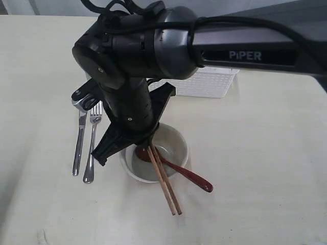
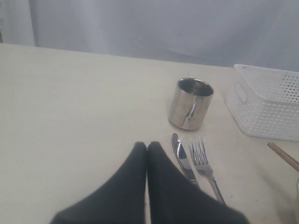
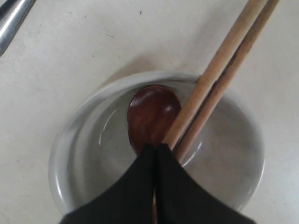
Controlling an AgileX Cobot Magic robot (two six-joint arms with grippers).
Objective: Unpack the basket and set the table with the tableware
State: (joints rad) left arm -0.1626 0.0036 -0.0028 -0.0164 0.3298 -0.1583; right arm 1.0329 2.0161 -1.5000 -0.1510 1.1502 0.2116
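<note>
Hovering over the bowl (image 1: 182, 144), right of the knife (image 1: 79, 143) and fork (image 1: 92, 148), the right gripper (image 3: 155, 148) is closed, tips meeting the chopsticks (image 3: 219, 70); the left gripper (image 2: 146, 145), closed and empty, is raised well away from the knife.

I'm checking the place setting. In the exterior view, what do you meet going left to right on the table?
Knife → fork → bowl. The spoon, chopsticks and basket overlap the bowl's span, so they are left out.

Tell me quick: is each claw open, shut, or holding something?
Left gripper: shut, empty.
Right gripper: shut over the bowl; the chopsticks run on beneath its tip, seemingly not gripped.
</note>
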